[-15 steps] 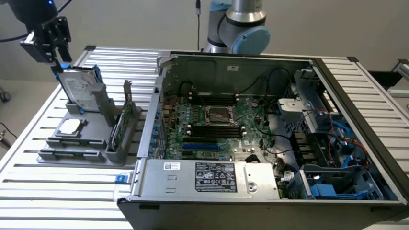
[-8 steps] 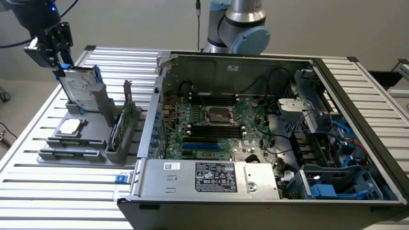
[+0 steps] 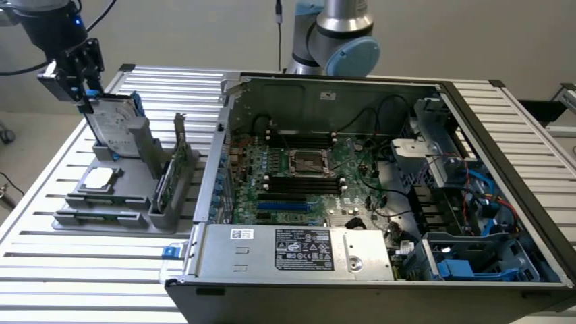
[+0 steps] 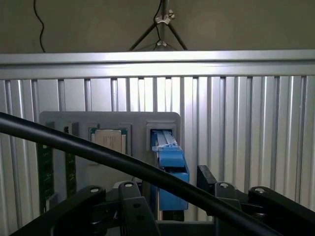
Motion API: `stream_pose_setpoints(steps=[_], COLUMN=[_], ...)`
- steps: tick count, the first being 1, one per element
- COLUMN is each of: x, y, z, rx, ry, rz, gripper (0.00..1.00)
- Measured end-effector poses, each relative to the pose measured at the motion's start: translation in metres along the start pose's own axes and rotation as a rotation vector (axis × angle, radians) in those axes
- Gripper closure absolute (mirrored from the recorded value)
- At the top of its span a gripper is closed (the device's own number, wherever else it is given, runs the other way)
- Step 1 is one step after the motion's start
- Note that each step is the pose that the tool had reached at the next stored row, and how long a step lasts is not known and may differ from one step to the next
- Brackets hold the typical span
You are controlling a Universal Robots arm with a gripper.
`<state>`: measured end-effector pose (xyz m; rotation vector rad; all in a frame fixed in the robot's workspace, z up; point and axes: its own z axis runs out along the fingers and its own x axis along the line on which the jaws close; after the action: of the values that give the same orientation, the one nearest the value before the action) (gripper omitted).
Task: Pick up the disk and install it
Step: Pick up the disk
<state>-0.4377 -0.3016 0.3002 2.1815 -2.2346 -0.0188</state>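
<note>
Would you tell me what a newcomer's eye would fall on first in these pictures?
Probably the open computer case on the exterior view's right, its motherboard bare. Next, at that view's upper left, the gripper with open jaws astride the top of the disk, which stands upright in a grey holder.

A slatted aluminium table [image 3: 90, 270] stands before a plain pale wall [image 3: 198, 34].

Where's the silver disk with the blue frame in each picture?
Exterior view: the silver-grey rectangular disk with blue plastic frame stands upright in the grey plastic holder, at the exterior view's upper left.
Wrist view: the disk shows edge-on, slotted in the holder.
Shared landmark: the small square silver chip beside it.
</note>
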Motion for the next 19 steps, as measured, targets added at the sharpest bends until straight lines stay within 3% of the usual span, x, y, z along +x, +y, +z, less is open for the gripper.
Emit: stream_pose_setpoints(steps=[9,13,19], x=[-0.001,-0.001,-0.001], y=[0.0001,0.0002,0.0001], z=[0.0149,0.0160,0.0163], rx=[-0.0028,-0.0094,-0.0101], ry=[0.0000,0.0003,0.0002], rz=[0.000,0.000,0.000], gripper=[0.46,0.46,0.46])
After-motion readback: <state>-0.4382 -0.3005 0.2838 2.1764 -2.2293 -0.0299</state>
